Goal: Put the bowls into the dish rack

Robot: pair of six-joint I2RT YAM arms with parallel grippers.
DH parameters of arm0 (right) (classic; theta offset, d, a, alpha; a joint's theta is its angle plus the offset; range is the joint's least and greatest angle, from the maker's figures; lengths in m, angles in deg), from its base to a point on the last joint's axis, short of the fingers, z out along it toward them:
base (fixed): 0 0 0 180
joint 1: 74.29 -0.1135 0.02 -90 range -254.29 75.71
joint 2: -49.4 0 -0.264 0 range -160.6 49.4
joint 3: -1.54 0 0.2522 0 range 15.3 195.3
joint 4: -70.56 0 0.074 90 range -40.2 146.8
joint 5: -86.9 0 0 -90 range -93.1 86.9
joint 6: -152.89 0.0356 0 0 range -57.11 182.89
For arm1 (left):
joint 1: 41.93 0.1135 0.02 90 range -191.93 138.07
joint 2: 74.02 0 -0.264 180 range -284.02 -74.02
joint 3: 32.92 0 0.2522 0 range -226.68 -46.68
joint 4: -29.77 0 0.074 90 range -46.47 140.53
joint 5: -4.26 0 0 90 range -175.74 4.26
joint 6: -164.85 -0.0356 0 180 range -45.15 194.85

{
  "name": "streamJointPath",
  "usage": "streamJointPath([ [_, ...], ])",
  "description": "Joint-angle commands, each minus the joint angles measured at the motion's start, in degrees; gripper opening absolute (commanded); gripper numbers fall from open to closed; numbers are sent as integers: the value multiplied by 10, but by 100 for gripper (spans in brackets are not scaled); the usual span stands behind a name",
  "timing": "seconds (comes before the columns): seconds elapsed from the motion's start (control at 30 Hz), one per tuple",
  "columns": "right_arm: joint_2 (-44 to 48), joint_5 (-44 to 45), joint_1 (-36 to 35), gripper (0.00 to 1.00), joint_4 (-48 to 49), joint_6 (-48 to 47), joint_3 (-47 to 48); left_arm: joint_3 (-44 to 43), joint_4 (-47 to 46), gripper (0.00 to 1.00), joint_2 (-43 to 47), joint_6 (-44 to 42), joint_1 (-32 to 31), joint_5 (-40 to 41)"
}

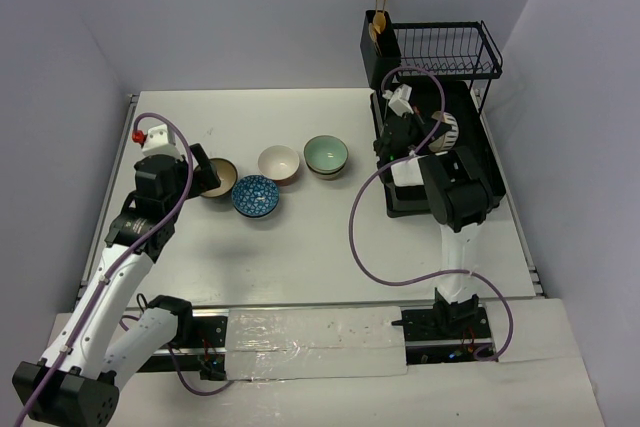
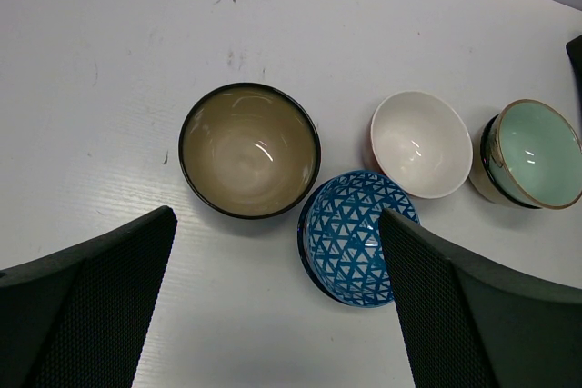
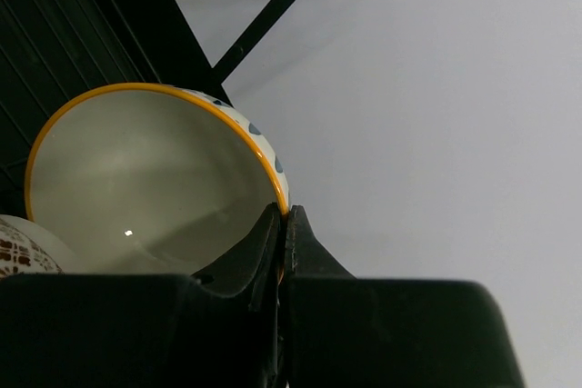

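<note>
Bowls sit in a cluster on the white table: tan dark-rimmed (image 1: 217,176), blue patterned (image 1: 256,195), white (image 1: 279,163), and mint green (image 1: 326,155) stacked in another bowl. My left gripper (image 1: 198,169) is open and empty, hovering above the tan bowl (image 2: 249,150) and the blue bowl (image 2: 359,235); the white bowl (image 2: 420,143) and the mint bowl (image 2: 536,154) lie beyond. My right gripper (image 3: 284,215) is shut on the rim of an orange-rimmed bowl (image 3: 145,179), held tilted over the black dish rack (image 1: 478,152). A brown-white patterned bowl (image 3: 20,250) shows beside it.
A black cutlery holder (image 1: 380,47) with gold forks stands at the rack's far left corner, and a wire upper shelf (image 1: 450,50) rises behind the rack. Purple walls close in the table on three sides. The right arm's cable (image 1: 365,237) loops over the table.
</note>
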Motion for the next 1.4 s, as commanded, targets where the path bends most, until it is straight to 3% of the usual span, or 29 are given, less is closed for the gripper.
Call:
streamJointPath([
  [0.0,-16,-1,-4,0,42,-5,25,-7,-8,99,2,-10,-2,3],
  [0.63,-44,5,-35,14,60,-16,-1,-8,-8,99,6,-10,-2,4],
  [0.7,-50,6,-36,13,63,-25,0,-7,-8,99,7,-9,-2,4],
  [0.8,-66,10,-36,6,113,-82,0,-8,-8,99,9,-11,-2,4],
  [0.93,-102,11,-33,0,282,-214,23,-6,-9,99,14,-10,-2,3],
  [1.37,-111,5,-24,2,286,-210,20,-5,-7,99,16,-11,-2,4],
])
